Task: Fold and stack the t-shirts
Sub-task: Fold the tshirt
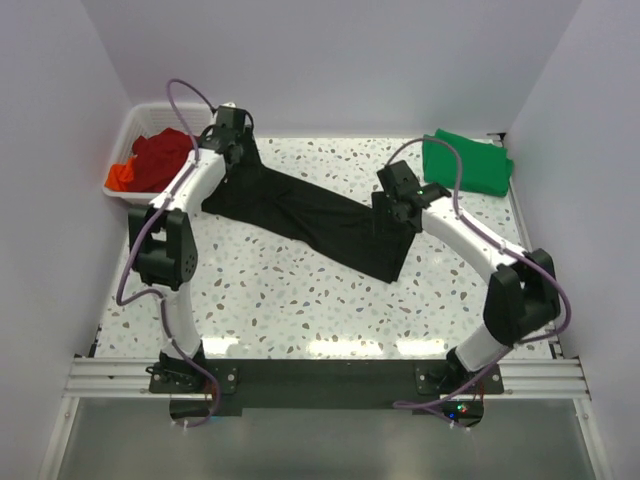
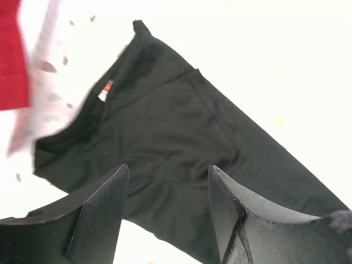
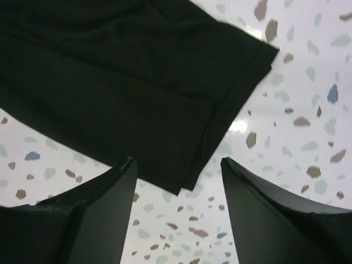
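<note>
Hovering with its jaws apart and nothing between them, the left gripper (image 2: 168, 212) hangs over the far left end of a black shirt (image 1: 315, 215), the end with the neckline, where a small white tag with a red mark (image 2: 105, 91) shows in the left wrist view. The right gripper (image 3: 179, 212) also has its jaws apart and empty; its wrist view shows the layered, folded edge of the same black shirt lying flat on the table just ahead of its fingertips (image 3: 118, 181), not pinched by them. From above, the black shirt lies as a long, loosely folded band running diagonally across the speckled white table (image 1: 300, 300), from the far left near the left gripper (image 1: 228, 125) down toward the centre right, where the right gripper (image 1: 395, 190) sits at its edge. A green shirt (image 1: 465, 163) lies folded on the table's far right corner, well apart from the black one. At the far left corner stands a white slatted basket (image 1: 130, 125), holding a dark red shirt (image 1: 160, 160) bunched up, with an orange shirt (image 1: 122, 176) peeking out at its near side. A strip of the red cloth (image 2: 12, 55) shows at the left edge of the left wrist view, blurred.
</note>
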### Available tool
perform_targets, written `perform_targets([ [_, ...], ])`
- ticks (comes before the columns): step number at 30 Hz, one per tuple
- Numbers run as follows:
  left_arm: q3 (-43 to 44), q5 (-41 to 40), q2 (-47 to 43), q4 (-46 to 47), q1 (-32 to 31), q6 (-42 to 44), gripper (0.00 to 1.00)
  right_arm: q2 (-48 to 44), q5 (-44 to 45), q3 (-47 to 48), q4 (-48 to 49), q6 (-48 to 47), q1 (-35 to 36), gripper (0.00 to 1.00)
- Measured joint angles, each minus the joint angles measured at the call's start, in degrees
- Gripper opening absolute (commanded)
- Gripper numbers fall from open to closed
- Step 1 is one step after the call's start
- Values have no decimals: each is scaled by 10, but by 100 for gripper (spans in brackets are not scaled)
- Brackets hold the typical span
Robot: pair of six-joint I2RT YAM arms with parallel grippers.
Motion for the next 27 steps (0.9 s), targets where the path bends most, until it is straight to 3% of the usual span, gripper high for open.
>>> perform_targets([
  [4,40,10,43,-34,0,-41,67,93,-2,66,27,-49,-3,80],
  [12,72,10,106,-90,-4,-79,68,184,-52,128,82,-118,-34,80],
  [27,88,9,149,-112,-15,-109,68,213,-123,135,85,-233,-36,79],
])
